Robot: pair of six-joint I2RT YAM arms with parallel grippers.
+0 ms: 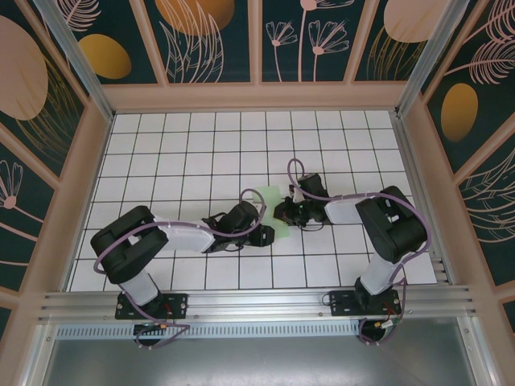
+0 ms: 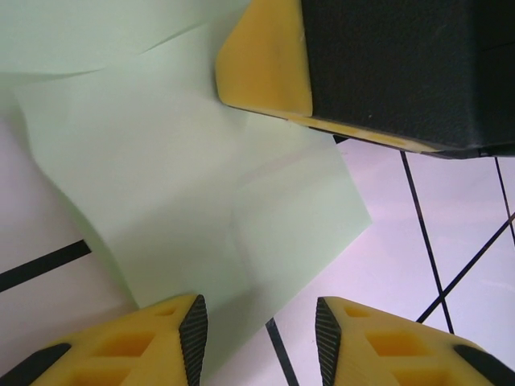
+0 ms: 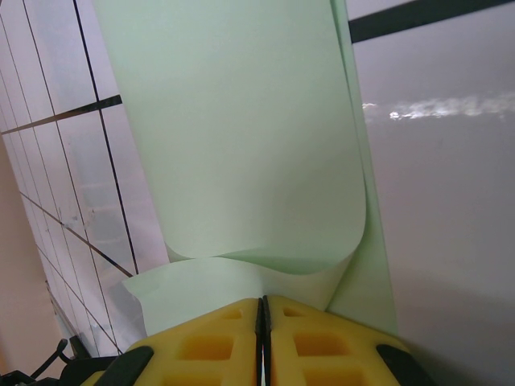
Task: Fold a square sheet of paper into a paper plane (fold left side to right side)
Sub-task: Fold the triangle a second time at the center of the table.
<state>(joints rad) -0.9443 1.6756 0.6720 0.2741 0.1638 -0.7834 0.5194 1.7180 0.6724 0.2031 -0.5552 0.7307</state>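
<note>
Right gripper [image 3: 263, 304]: one, jaws closed on the curled edge of the square sheet of paper [image 3: 241, 145]. Left gripper [image 2: 261, 326]: one, jaws apart over its flat part. Sheet: one, lay on the table [image 1: 177, 153] between them; I judged it light, limp, easily creased, best pinched at an edge.

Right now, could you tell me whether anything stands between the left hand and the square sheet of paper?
Nothing visible does: the left hand is open just over the square sheet of paper. The right hand pinches it farther along, clear of that gap.
</note>
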